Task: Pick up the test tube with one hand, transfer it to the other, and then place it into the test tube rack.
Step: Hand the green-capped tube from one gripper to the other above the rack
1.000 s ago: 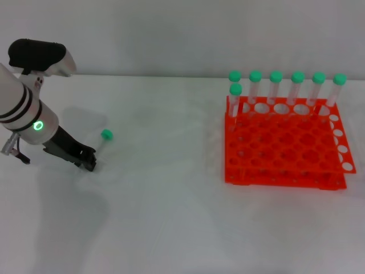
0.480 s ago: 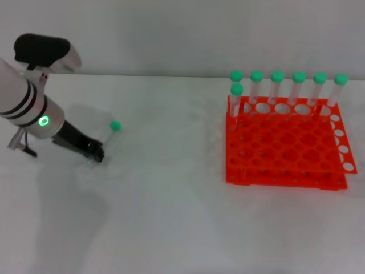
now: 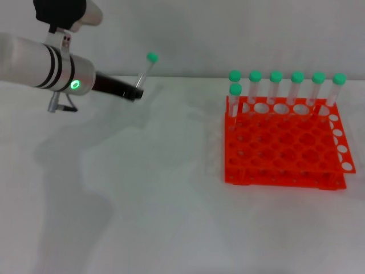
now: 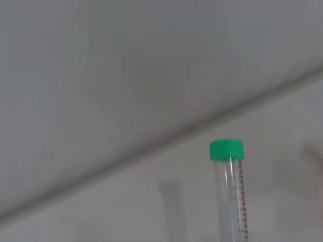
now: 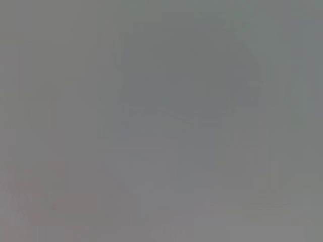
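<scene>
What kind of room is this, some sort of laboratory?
Probably a lab-style test bench: an orange test tube rack holding green-capped tubes sits on a plain white table, and the left gripper holds up another test tube.

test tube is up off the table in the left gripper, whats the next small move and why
Probably keep raising and turning the test tube over the table, cap up, for the handover. The left gripper grips its lower end, leaving the green-capped upper part free to be taken. The right gripper is not in view, so the tube cannot go to the test tube rack yet.
</scene>
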You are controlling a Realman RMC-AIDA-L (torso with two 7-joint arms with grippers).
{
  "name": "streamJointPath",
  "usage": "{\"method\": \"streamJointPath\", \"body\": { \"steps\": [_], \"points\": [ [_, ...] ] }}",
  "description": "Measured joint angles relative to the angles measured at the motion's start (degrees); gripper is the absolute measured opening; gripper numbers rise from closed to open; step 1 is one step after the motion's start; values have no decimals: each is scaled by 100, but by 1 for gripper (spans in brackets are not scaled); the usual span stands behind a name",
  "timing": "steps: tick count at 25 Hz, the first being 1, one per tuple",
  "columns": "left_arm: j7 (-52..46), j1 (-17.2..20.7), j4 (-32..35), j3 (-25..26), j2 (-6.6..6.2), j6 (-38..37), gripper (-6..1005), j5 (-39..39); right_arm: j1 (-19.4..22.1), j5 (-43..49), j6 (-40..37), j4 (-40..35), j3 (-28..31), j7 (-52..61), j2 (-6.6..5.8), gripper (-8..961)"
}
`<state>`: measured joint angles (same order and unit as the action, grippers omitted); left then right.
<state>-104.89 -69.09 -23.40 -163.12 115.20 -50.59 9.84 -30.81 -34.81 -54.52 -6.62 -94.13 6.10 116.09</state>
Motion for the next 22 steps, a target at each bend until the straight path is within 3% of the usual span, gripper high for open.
{"method": "streamJointPath", "body": {
  "steps": [4,8,10,12,17,22],
  "points": [
    [1162,212,4,3,39,-17,203,-1659,-8,0,14,0,0,5,1,865],
    [3145,812,123,8,146,-572,204,-4168,-7,0,6,-7,-2,3,-5,865],
    [4073,1226,420,9,137,-1115,204,-5353,-5,1,5,-5,-4,0,-12,864],
    [4640,1532,734,8,76,-1627,204,-5971,5,1,-2,8,-2,2,-17,863],
    [5062,1974,923,9,53,-2823,204,-6359,15,6,-12,27,0,-22,-29,859],
    [4645,2209,963,8,15,-4107,205,-6214,14,22,-14,27,-8,-32,-31,856]
  ]
}}
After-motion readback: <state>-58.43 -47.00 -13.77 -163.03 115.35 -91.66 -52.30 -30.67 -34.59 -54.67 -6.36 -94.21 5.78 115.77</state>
